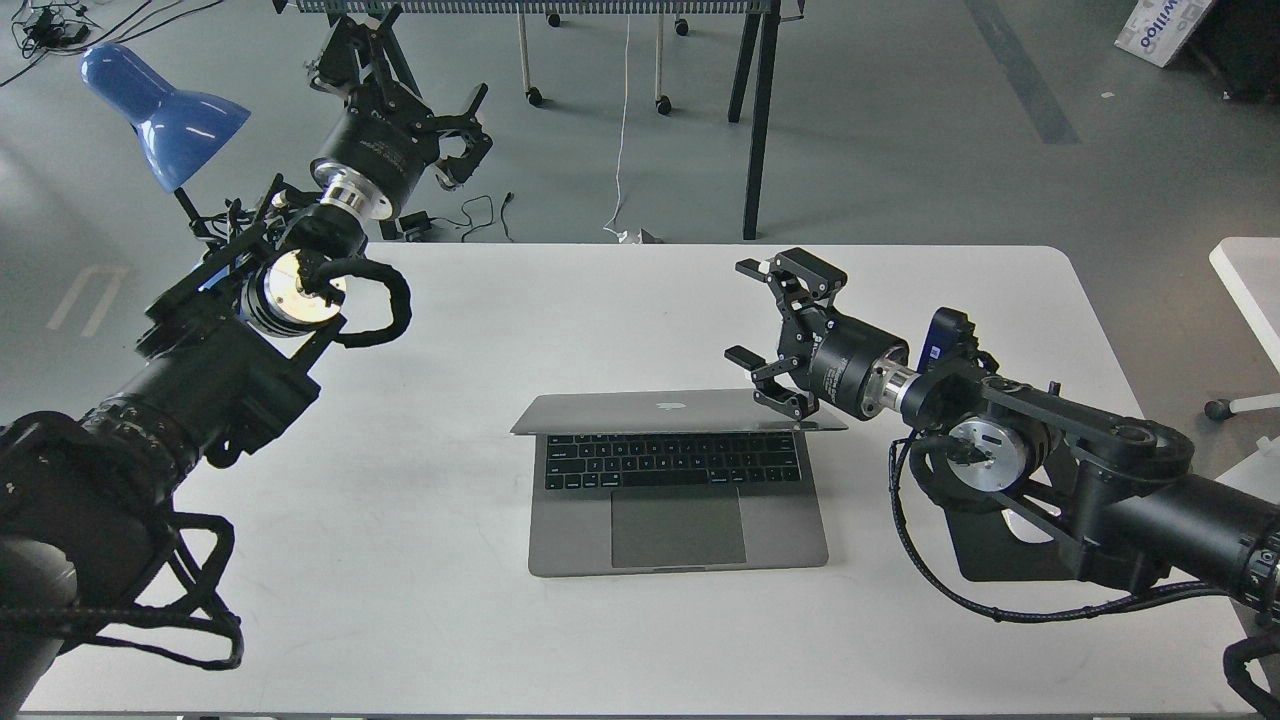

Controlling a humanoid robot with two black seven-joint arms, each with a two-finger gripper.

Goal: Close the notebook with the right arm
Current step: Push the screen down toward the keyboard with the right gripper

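Big white table (400, 520) fills most of the frame, with the notebook (678, 480) dead center, lid tipped well forward. Our right arm (1050, 440) comes in from the right, its claw (765, 330) wide open, holding nothing, just above the lid's right corner. We'd say mid-close; next, push down. Apple logo on the lid.
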